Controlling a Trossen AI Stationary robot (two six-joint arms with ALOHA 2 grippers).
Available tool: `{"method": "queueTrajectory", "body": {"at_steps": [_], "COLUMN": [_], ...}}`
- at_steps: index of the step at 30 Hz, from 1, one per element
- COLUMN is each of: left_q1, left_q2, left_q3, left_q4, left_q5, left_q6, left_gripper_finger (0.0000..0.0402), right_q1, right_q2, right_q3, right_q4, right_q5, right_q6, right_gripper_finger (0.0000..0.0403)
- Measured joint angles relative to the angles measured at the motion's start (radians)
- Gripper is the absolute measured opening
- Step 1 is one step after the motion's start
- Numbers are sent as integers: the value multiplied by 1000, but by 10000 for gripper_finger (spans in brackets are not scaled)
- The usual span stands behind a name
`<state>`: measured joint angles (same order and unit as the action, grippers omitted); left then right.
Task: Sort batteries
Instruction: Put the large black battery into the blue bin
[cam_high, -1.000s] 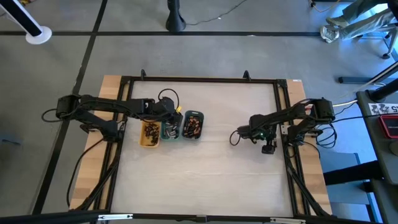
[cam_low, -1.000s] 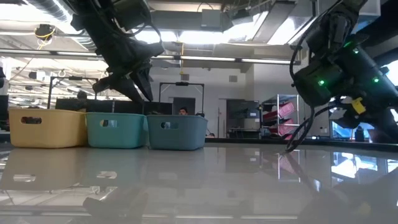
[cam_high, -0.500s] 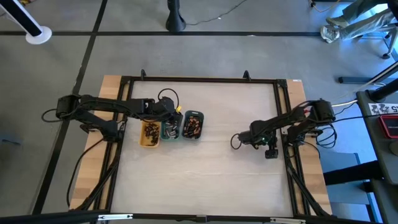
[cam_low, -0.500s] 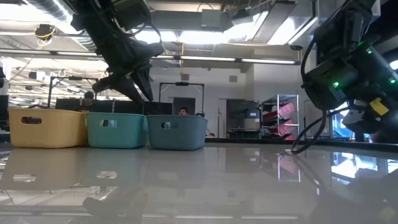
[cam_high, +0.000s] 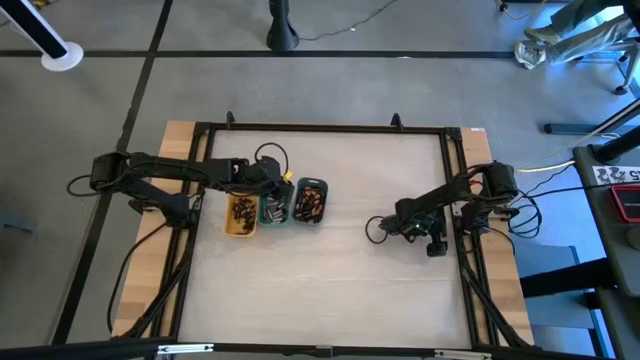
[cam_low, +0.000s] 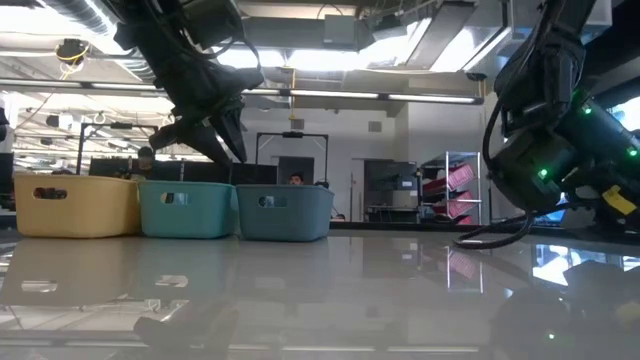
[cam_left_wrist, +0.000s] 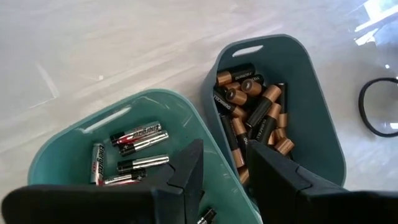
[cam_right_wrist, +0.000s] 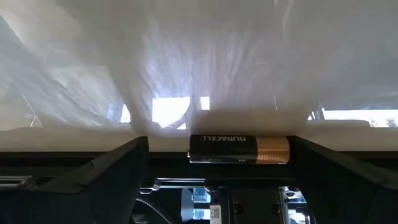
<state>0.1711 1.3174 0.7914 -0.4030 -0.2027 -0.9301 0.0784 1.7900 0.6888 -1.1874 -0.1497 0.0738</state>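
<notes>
Where the battery lies: one black-and-copper battery (cam_right_wrist: 239, 149) sits crosswise between the right gripper's (cam_high: 372, 226) fingers on the table (cam_high: 340, 290), well apart from the trays.
Right gripper: spread fully wide, a gap at one battery end, so not yet clamped.
Change: the right arm has crept lower and slightly toward the front; the pick looks imminent.
Left gripper (cam_left_wrist: 224, 180): unmoved above the green tray (cam_left_wrist: 74, 134), fingers partly parted, empty.
</notes>
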Motion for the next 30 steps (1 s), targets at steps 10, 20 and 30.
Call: {"method": "queueTrajectory", "body": {"at_steps": [10, 20, 30], "left_q1": [0, -1, -1], "left_q2": [0, 0, -5], "left_q3": [0, 0, 0], "left_q4": [0, -1, 116], "left_q5": [17, 21, 19], "left_q6": [15, 15, 86], "left_gripper_finger": [114, 114, 114], "right_q1": [0, 0, 0], "right_q2": [2, 3, -27], "right_q3": [-2, 0, 120], "right_q4": [6, -3, -61], "right_q5": [-7, -18, -1], "right_q6": [-4, -4, -4], "right_gripper_finger": [275, 212, 222]}}
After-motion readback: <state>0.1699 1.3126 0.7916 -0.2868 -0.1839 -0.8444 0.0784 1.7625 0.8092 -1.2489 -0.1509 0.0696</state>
